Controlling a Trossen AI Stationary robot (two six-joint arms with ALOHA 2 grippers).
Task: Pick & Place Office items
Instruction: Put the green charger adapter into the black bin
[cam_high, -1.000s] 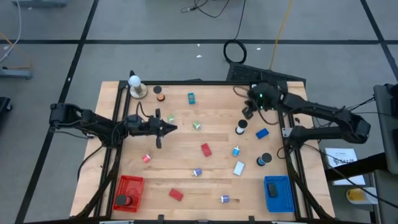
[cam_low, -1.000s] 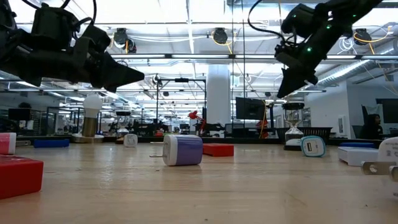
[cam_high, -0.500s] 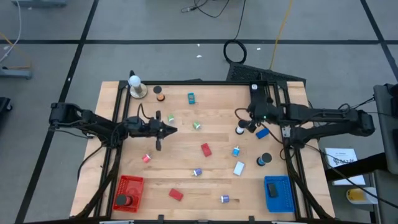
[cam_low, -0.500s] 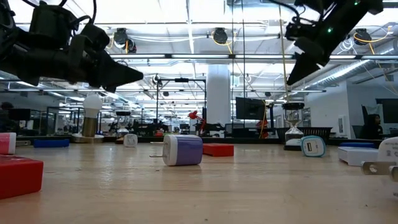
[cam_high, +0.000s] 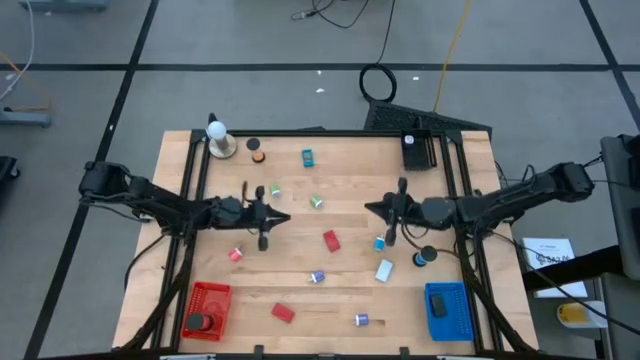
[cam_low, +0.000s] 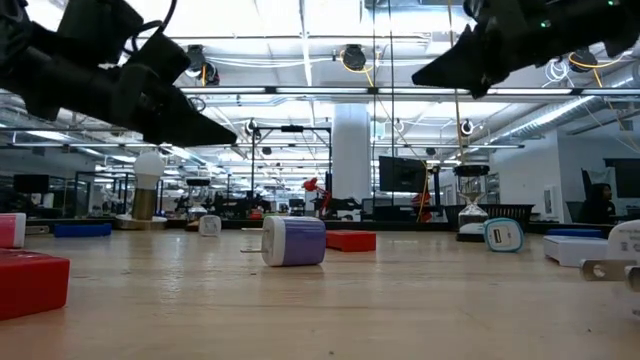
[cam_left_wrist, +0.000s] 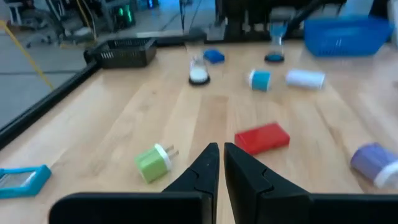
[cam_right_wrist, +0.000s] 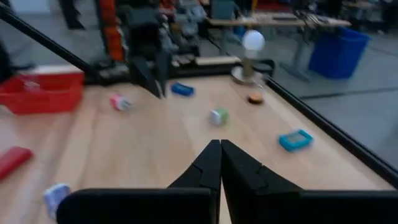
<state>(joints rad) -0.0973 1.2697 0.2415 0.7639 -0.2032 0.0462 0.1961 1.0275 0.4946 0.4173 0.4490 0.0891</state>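
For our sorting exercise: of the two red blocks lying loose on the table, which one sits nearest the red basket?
The red block near the table's front edge, just right of the red basket; the other one lies farther up the table.

The worktop (cam_high: 340, 265) is pale wood planks inside a dark frame, standing on a grey tiled floor (cam_high: 250, 90) crossed by dark lines. A coiled black cable (cam_high: 378, 82) and a yellow cord (cam_high: 450, 50) lie on the floor behind it. Seen level across the wood, the room is a large open hall with bright ceiling lights (cam_low: 300, 30), a white pillar (cam_low: 351, 155) and dark screens (cam_low: 402, 174) farther back.
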